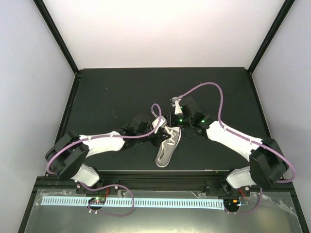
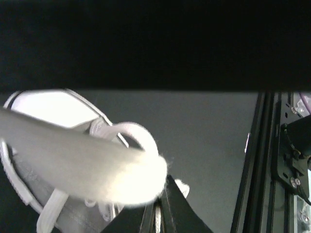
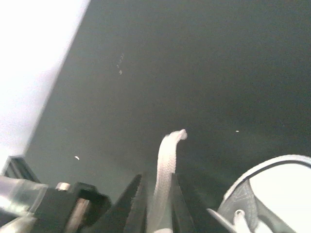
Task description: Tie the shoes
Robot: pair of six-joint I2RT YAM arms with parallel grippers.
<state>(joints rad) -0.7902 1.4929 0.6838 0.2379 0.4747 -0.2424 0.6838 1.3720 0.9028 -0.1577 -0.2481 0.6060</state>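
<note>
The grey sneaker with a white sole lies on the black table between the two arms, its toe toward the back wall. My left gripper is at the shoe's left side, shut on a white lace. A thick blurred lace strand crosses the left wrist view over the shoe. My right gripper is just behind the shoe, shut on the other white lace, whose end sticks up past the fingertips. The shoe's edge shows at the lower right of the right wrist view.
The black table is walled by white panels at the back and sides. A black rail runs along the near edge, also seen in the left wrist view. Purple cables loop above both arms.
</note>
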